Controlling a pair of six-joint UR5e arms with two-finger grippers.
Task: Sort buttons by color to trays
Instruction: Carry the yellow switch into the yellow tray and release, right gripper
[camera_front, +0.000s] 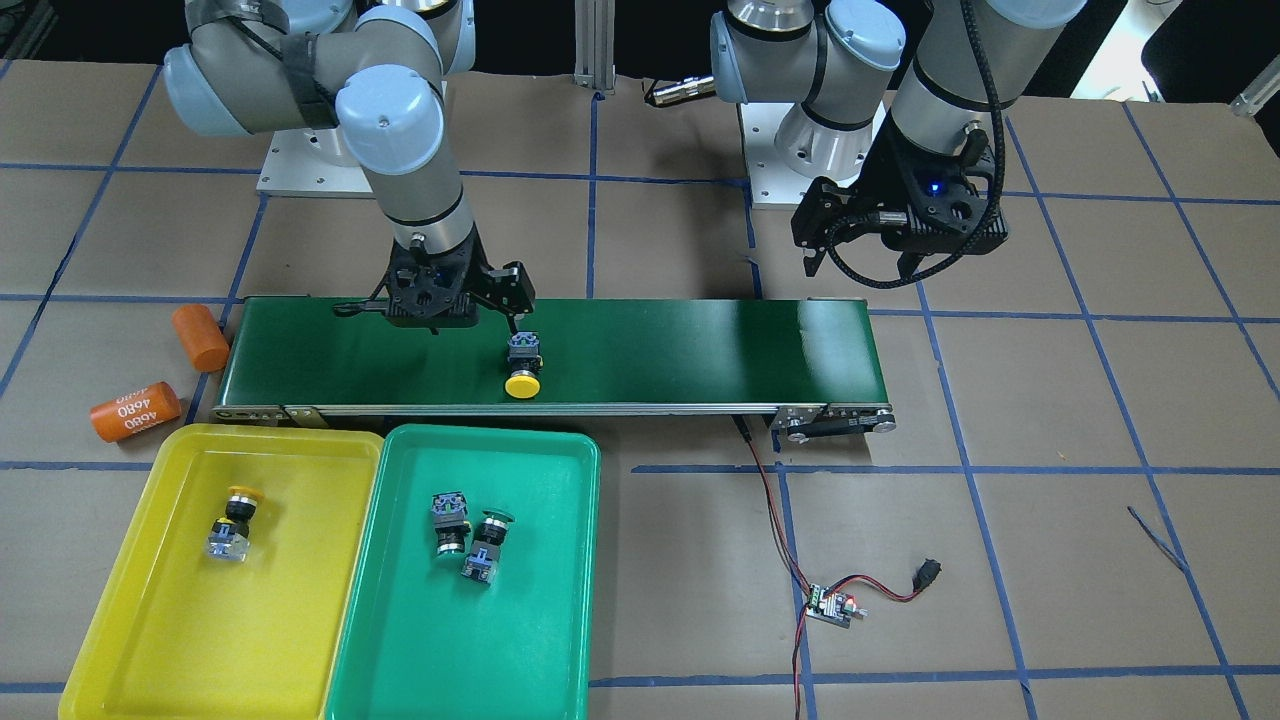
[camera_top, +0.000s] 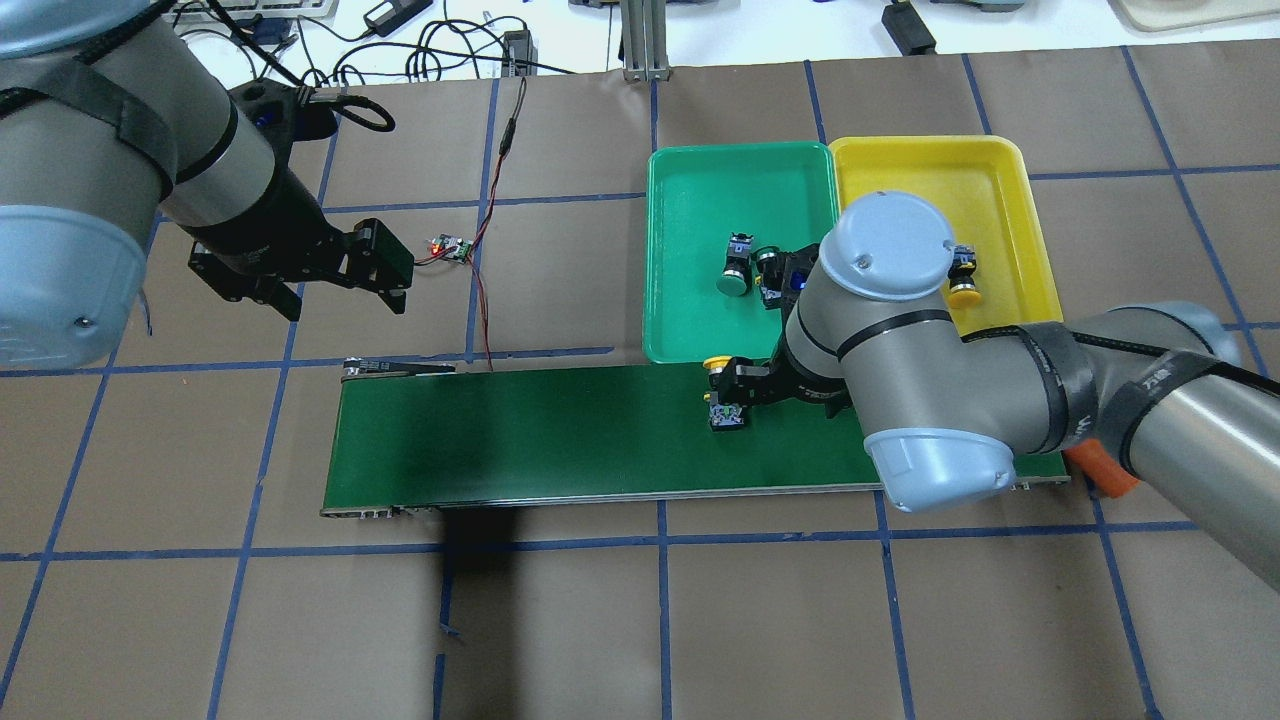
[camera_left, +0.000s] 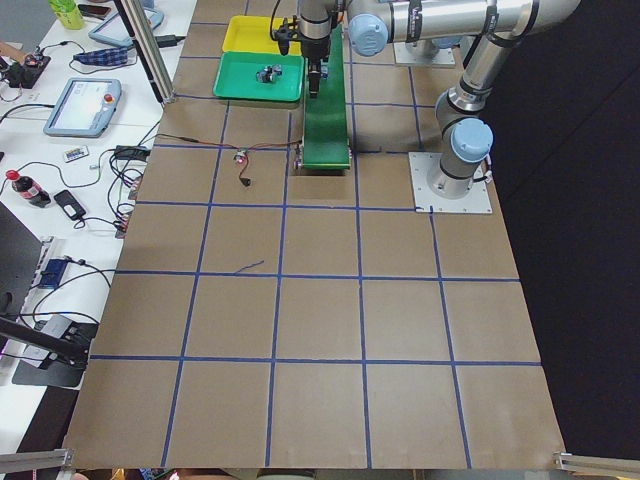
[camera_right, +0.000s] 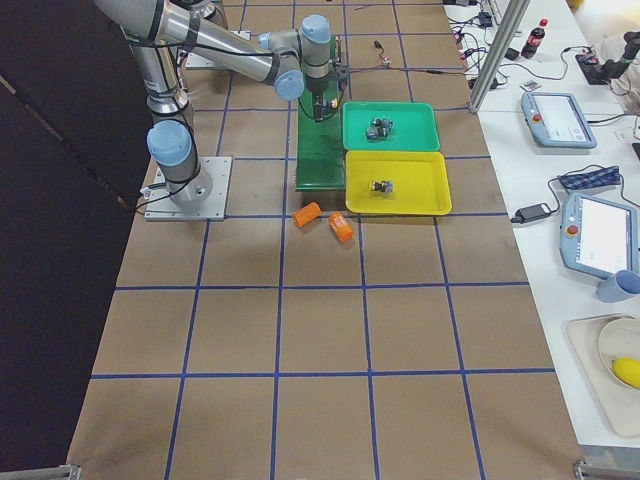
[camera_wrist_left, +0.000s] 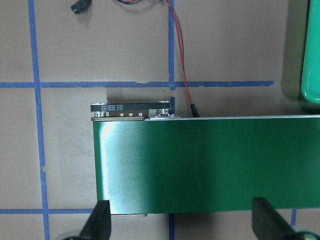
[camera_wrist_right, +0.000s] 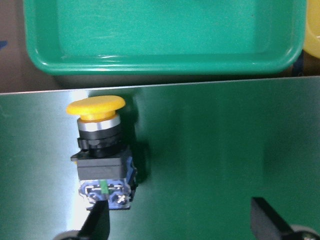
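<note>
A yellow-capped button (camera_front: 523, 368) lies on its side on the dark-green conveyor belt (camera_front: 700, 350), cap toward the trays. My right gripper (camera_wrist_right: 180, 220) is open just behind it. In the right wrist view its left finger (camera_wrist_right: 97, 222) sits just behind the button's (camera_wrist_right: 102, 150) base, with the rest of the gap bare. The yellow tray (camera_front: 180, 640) holds one yellow-capped button (camera_front: 234, 523). Two green-capped buttons (camera_front: 450, 520) (camera_front: 487, 545) lie in the teal tray (camera_front: 520, 650). My left gripper (camera_wrist_left: 182, 220) hangs open above the belt's other end, holding nothing.
Two orange cylinders (camera_front: 200, 337) (camera_front: 135, 411), one marked 4680, lie on the table off the belt's end near the yellow tray. A small circuit board (camera_front: 832, 605) with red wires lies on the brown table beyond the teal tray.
</note>
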